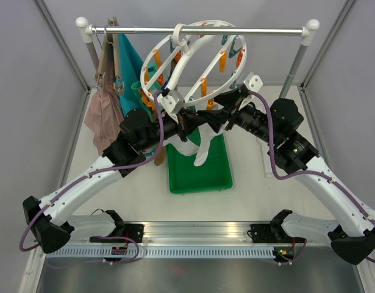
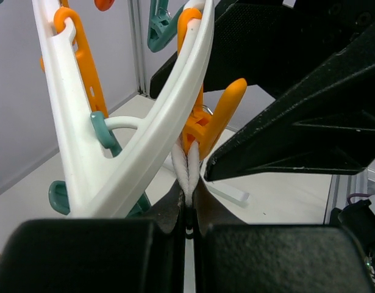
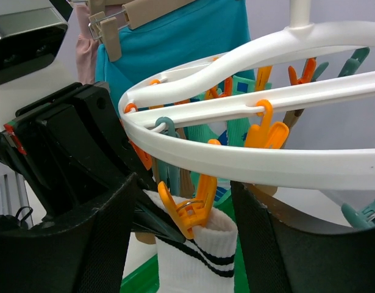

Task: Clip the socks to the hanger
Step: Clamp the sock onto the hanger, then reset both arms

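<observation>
White black-striped fabric sock [image 3: 196, 256] was caught by its cuff in an orange plastic peg [image 3: 190, 204] under the round white plastic ring hanger [image 3: 266, 165].
The left gripper [image 2: 187, 210] pinched the cuff just below the peg, jaws closed on it; the right gripper [image 3: 182, 186] gaped around peg and cuff, holding nothing.

White table [image 1: 248, 201] — green tray [image 1: 196, 178].

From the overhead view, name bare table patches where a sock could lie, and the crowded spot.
Bare table between green tray and right arm, and between tray and left arm. Crowded above the tray, where left gripper, right gripper, sock and hanger meet.
</observation>
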Robot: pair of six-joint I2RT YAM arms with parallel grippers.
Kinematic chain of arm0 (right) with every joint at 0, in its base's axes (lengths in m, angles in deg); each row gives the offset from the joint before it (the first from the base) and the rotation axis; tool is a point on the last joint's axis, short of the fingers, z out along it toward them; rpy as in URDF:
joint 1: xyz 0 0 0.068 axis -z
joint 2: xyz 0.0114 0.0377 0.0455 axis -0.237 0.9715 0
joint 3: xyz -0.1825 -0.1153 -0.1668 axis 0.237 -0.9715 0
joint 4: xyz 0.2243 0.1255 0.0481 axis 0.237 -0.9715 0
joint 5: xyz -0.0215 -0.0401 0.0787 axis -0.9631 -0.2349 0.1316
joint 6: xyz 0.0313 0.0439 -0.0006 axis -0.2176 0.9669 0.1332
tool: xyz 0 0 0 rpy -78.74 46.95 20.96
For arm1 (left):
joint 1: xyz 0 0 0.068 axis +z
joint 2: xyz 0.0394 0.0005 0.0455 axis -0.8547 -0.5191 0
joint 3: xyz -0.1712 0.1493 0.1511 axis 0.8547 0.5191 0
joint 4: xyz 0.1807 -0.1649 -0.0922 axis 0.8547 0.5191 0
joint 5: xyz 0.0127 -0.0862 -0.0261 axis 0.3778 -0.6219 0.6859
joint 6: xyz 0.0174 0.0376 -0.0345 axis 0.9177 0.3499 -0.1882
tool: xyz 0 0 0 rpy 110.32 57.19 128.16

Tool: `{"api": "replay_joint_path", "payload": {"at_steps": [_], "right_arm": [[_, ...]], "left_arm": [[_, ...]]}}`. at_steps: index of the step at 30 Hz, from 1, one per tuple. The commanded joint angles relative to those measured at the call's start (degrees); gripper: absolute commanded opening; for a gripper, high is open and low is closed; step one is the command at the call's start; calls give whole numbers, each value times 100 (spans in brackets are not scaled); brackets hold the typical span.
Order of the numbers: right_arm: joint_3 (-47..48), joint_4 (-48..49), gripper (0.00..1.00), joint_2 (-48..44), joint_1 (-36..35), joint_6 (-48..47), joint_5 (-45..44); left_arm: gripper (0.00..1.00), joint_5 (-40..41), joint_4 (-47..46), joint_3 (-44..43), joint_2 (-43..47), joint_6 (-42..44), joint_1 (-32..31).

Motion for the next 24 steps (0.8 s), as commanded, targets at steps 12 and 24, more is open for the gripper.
{"api": "replay_joint_path", "payload": {"at_steps": [12, 24], "right_arm": [[102, -1141, 83, -789, -35, 687, -1558], [-582, -2523, 98, -1422, -44, 1435, -3397]], "left_arm": [[35, -118, -5, -223, 196, 47, 23], [100, -496, 1155, -57, 960, -31, 14]]}}
